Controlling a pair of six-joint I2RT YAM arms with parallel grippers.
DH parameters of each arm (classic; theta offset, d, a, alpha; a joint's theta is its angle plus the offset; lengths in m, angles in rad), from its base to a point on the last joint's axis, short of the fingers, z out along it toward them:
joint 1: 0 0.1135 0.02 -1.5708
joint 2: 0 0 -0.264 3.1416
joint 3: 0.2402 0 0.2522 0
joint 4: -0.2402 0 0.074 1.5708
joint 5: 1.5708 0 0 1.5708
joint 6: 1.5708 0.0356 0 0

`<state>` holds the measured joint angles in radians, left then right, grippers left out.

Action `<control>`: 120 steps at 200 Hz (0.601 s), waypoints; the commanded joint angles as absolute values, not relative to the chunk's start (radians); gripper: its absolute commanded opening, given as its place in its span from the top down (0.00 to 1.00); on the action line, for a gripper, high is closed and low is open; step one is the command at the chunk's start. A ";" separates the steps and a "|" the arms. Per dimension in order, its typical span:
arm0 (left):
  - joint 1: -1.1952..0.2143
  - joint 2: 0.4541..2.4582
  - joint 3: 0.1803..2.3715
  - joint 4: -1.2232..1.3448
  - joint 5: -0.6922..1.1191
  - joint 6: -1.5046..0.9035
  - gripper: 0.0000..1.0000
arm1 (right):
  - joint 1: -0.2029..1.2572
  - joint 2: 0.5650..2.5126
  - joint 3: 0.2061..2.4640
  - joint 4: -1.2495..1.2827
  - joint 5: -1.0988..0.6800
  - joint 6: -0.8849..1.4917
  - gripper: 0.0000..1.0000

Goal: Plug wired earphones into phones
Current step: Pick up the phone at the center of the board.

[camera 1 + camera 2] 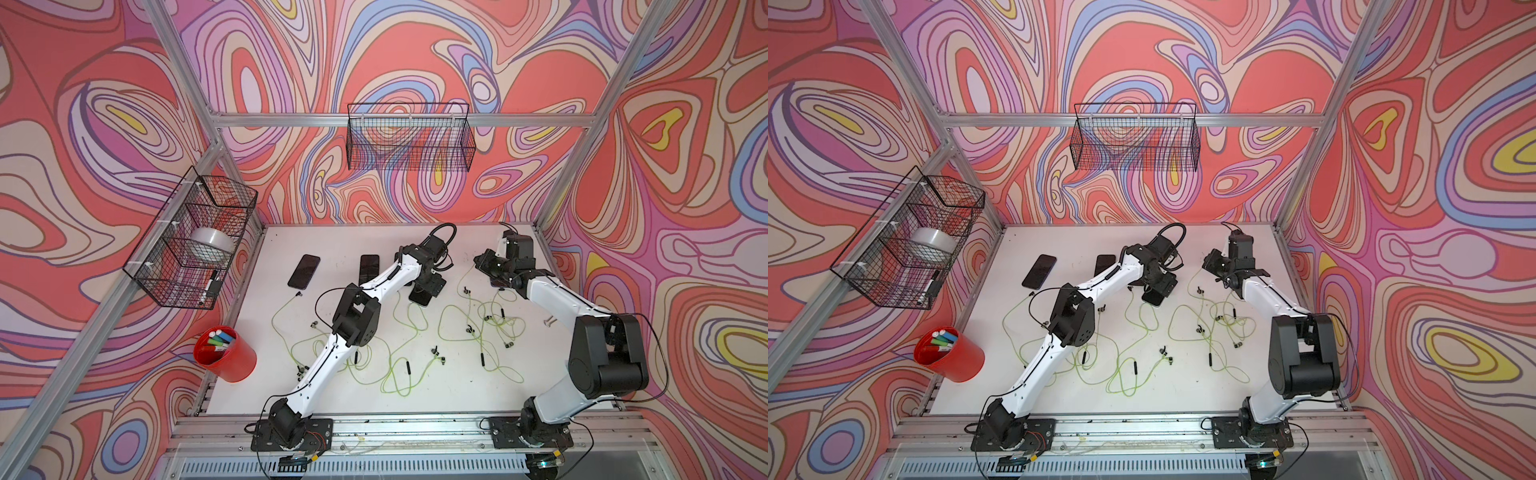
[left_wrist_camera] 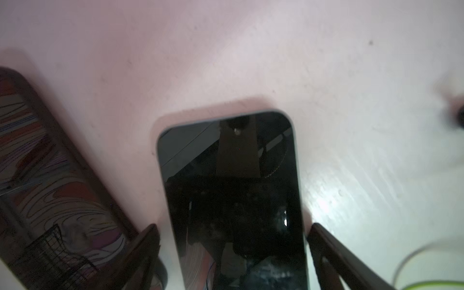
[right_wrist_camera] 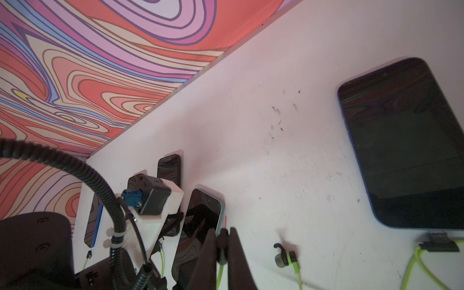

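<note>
In the left wrist view my left gripper is open and straddles a black phone. A finger stands off each long side with a small gap. In both top views this phone lies under that gripper. My right gripper is shut on a dark earphone plug. Its metal tip points at the edge of the same phone. Another phone has a plug in its end. Three more phones lie further left.
Yellow-green earphone cables loop over the white table, and an earbud lies beside my right gripper. A red cup of markers stands at the left edge. Wire baskets hang on the walls.
</note>
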<state>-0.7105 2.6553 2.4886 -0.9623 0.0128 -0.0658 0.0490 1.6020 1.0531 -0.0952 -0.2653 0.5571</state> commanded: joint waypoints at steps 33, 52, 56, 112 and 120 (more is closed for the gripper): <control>-0.721 2.726 2.531 -1.196 -0.014 -0.035 0.07 | 0.051 1.528 1.011 -0.125 -0.220 0.542 0.92; -0.720 2.788 2.609 -1.246 0.008 -0.030 0.07 | 0.051 1.508 0.995 -0.128 -0.211 0.543 0.92; -0.721 2.796 2.615 -1.252 0.010 -0.029 0.08 | 0.050 1.504 0.992 -0.130 -0.209 0.542 0.92; -0.721 2.808 2.612 -1.287 0.034 -0.031 0.18 | 0.051 1.471 0.957 -0.137 -0.189 0.541 0.91; -0.721 2.814 2.615 -1.300 0.045 -0.028 0.18 | 0.050 1.467 0.953 -0.135 -0.190 0.544 0.91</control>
